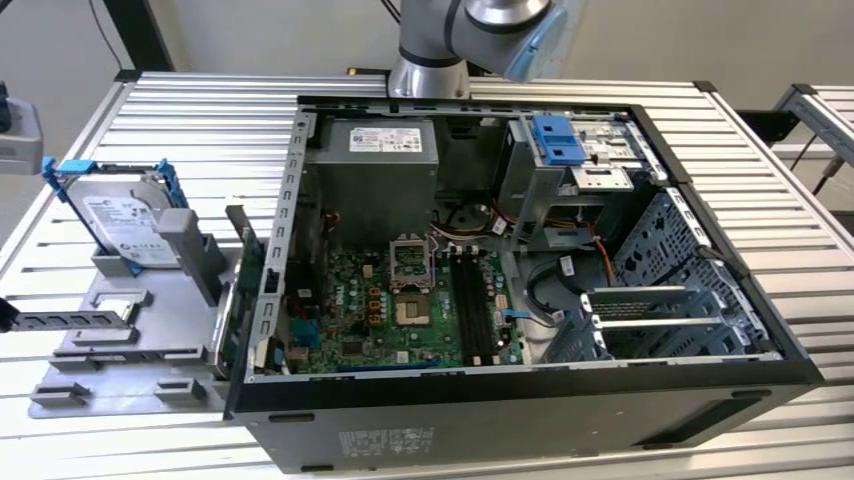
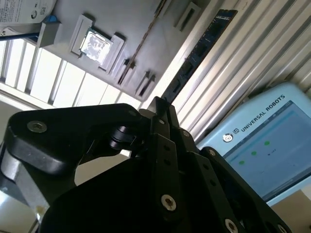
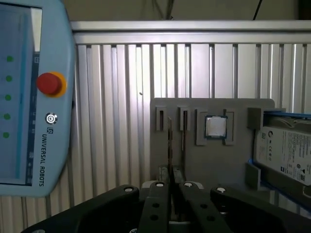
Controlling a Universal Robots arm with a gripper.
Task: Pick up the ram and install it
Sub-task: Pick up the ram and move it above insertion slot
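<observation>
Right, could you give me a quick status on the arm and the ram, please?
Tool shut on ram, gripping one end. Ram held above the table, off the gray tray, not in computer case. Nothing seen in the way.

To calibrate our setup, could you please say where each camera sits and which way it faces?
Exterior view: high up, looking down into the computer case; the arm shows.
First wrist view: at the wrist, facing the tray past the pincer.
Second wrist view: at the wrist, along the pincer holding the ram.
Both wrist views share the pendant.
</observation>
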